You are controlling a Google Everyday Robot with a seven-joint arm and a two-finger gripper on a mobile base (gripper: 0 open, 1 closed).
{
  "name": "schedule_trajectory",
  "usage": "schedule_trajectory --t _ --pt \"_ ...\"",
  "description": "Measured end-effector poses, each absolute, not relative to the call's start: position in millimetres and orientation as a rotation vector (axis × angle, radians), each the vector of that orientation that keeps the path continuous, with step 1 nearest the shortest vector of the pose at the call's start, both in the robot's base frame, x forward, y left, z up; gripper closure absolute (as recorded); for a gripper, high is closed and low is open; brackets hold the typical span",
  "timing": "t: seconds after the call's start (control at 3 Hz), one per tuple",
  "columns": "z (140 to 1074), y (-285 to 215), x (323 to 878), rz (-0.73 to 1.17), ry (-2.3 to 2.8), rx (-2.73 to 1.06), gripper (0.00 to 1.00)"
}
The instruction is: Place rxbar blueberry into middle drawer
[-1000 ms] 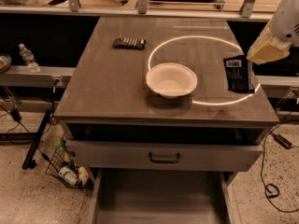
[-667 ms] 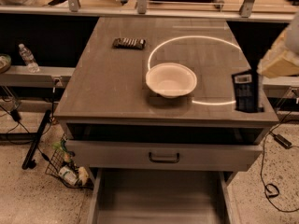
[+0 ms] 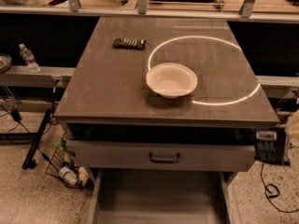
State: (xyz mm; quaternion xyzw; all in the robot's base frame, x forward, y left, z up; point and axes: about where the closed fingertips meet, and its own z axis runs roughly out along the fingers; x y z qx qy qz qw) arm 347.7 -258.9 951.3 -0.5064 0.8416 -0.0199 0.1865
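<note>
The claw (image 3: 294,141) is almost out of sight at the far right, just a pale sliver past the bench's (image 3: 107,87) front right corner. It is holding the rxbar blueberry (image 3: 271,146), which hangs upright in the air with its white label patch at the top. The bar is still higher than the bench top, out in front of its right corner. The middle drawer (image 3: 159,197) stands pulled out lower down, its plain grey floor bare, well to the left of and below the bar. On the bench sit a white bowl (image 3: 171,80) and, further back on the left, a dark bar (image 3: 129,43).
</note>
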Motion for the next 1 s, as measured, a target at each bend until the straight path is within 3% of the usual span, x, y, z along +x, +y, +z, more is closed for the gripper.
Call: schedule_trajectory --t 1.0 --pt "769 -215 273 0.277 2.532 -1.367 1.00"
